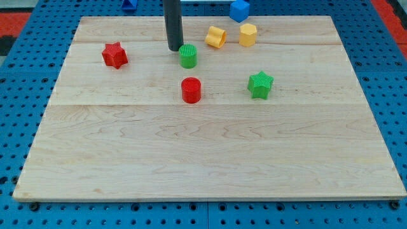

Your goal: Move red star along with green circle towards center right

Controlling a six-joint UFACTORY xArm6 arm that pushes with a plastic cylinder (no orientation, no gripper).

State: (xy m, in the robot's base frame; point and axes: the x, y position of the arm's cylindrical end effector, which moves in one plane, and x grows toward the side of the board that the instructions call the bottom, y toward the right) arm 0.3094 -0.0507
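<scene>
Pale wooden planks make up the board [210, 172], its bare grained surface filling the near part of the view, laid on a blue perforated table [13, 127]. Further back, my tip [175, 49] is the blunt end of a smooth dark rod; it carries no jaws, so nothing is held. Just to the view's right of my tip, almost touching, stands the ribbed green circle [188, 56], a short cylinder. Well apart to the view's left of my tip sits the red star [115, 55]. Below my tip and slightly right is a ribbed red cylinder [191, 90]. Further right, a green star [260, 84] lies lower than my tip. A yellow curved block [215, 36] and a yellow hexagon [248, 34] lie to the right and slightly higher. Off the board's top edge sit a blue block [240, 9] and part of another blue piece [129, 4].
</scene>
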